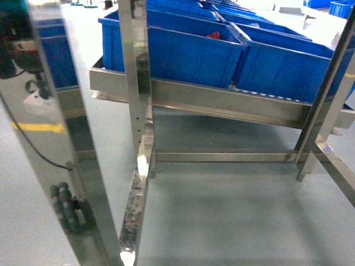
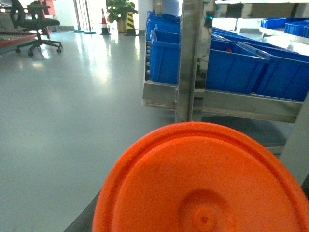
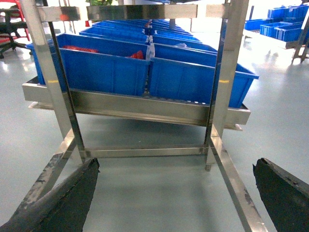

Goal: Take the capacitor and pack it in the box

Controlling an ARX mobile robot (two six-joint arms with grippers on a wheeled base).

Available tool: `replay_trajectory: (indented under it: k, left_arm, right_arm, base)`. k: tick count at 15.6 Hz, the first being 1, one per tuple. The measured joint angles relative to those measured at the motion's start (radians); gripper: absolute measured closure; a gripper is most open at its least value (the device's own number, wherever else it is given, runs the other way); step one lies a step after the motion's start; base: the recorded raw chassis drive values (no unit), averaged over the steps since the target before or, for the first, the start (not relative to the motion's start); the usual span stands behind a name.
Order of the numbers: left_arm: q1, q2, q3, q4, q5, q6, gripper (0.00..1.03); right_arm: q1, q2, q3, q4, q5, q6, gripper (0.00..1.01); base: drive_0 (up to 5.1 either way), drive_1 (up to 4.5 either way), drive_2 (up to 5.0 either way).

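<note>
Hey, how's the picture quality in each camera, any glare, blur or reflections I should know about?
Head view: the steel rack post mirrors its surroundings, with bright glare low on the brace. Left wrist view: an orange disc fills the lower frame, close and soft; the floor carries a window sheen. Right wrist view: evenly lit, blue crates fairly sharp, the right gripper fingers dark and blurred at the bottom corners.

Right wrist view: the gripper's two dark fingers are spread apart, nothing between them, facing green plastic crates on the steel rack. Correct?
Not quite: the plastic crates are blue, not green, as the right wrist view shows. The rest stands: the right gripper has its dark fingers spread apart with nothing between them, facing the crates on the stainless steel rack.
</note>
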Motion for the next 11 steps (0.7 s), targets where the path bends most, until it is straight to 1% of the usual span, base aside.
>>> replay_trajectory:
  k: [10,11]
  left_arm:
    - [0.000,0.000,0.000,0.001,0.000,0.000,0.59]
    - [0.000,0.000,0.000,0.005,0.000,0.000,0.59]
  right_arm:
    - [0.000,0.000,0.000,-0.006,0.000,0.000,0.03]
    - [0.000,0.000,0.000,-0.001,0.000,0.000,0.03]
  base:
    - [-4.8,1.34,3.5]
    - [-4.9,2.45,2.4]
